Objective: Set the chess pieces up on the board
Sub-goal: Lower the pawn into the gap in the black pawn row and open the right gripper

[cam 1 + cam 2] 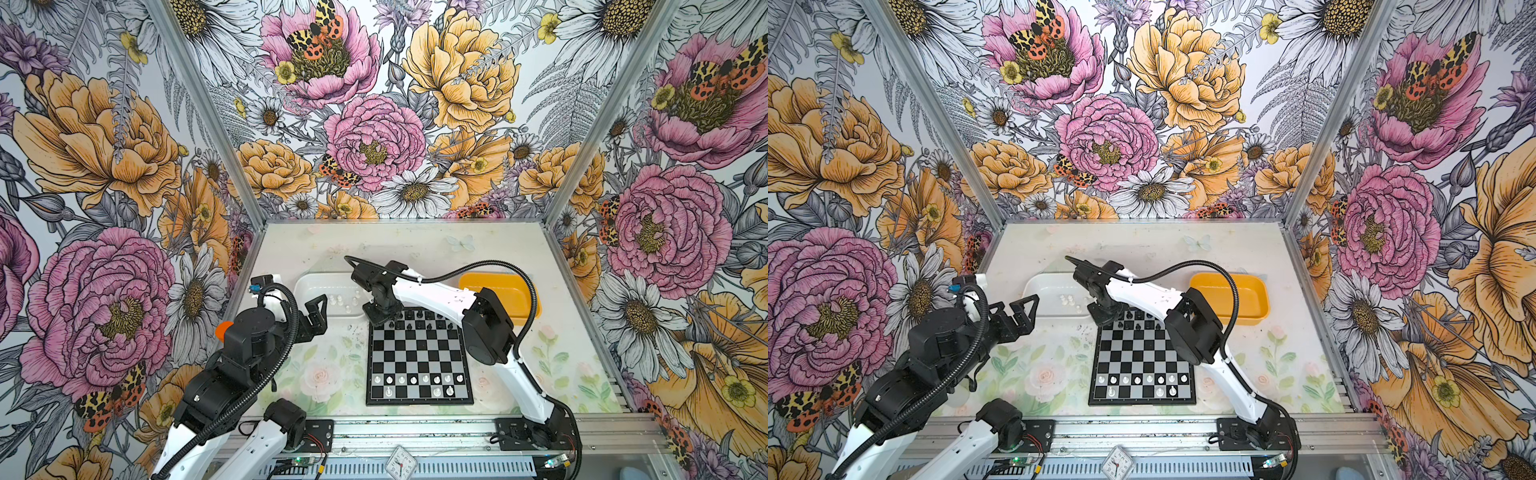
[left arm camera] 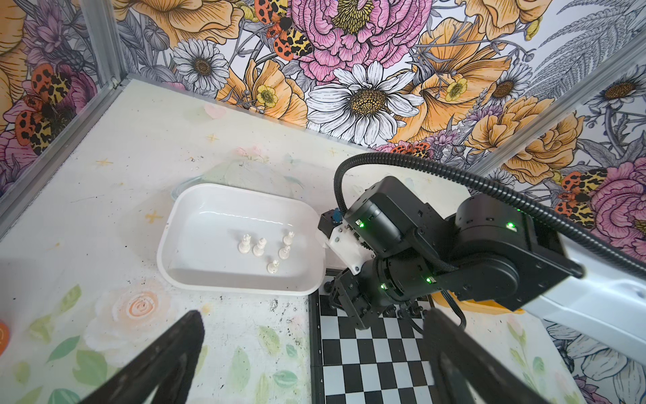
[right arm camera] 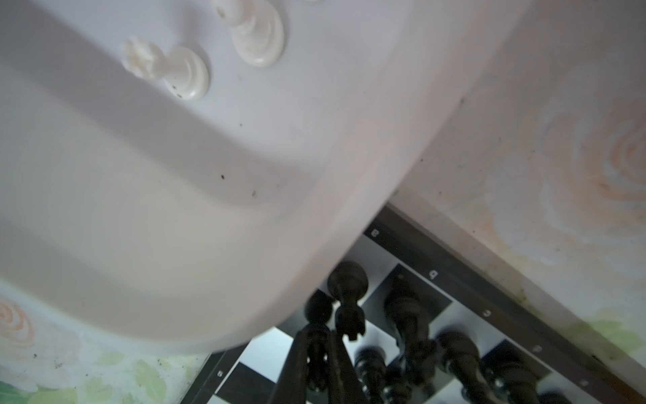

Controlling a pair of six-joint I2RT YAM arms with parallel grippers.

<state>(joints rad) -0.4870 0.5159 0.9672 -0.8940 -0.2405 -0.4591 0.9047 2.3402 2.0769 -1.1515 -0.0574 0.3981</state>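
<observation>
We are at the placing step for a black piece (image 3: 316, 353). The right claw (image 3: 321, 331) reaches across to the far left corner of the board (image 1: 419, 361) and points down. In the right wrist view it is clenched, with what looks to us like that small piece pinched between its fingertips.

The spot is crowded. Other black chessmen (image 3: 407, 314) stand just beside the fingers on the far rows, and the rim of the white tray (image 2: 164, 252) lies right next to that corner. The exact square under the claw is hidden in both top views.

To do this well, we judge these points matter:
- Come down straight, with no sideways drift, so the fingers brush no neighbour.
- Seat the base flat and centred on its square before letting go.
- Part the fingers only slightly, since a wide spread could topple the pieces on either side.
- Lift straight up, clear of the tray rim, before swinging away.

The left claw (image 1: 1017, 309) hangs released, fingers wide apart, over the worktop (image 1: 332, 365) beside the white tray, well away from the right arm. White chessmen (image 2: 260, 246) wait in that tray, and others already stand on the near rows (image 1: 419, 379). The yellow tray (image 1: 498, 286) looks empty from here.
</observation>
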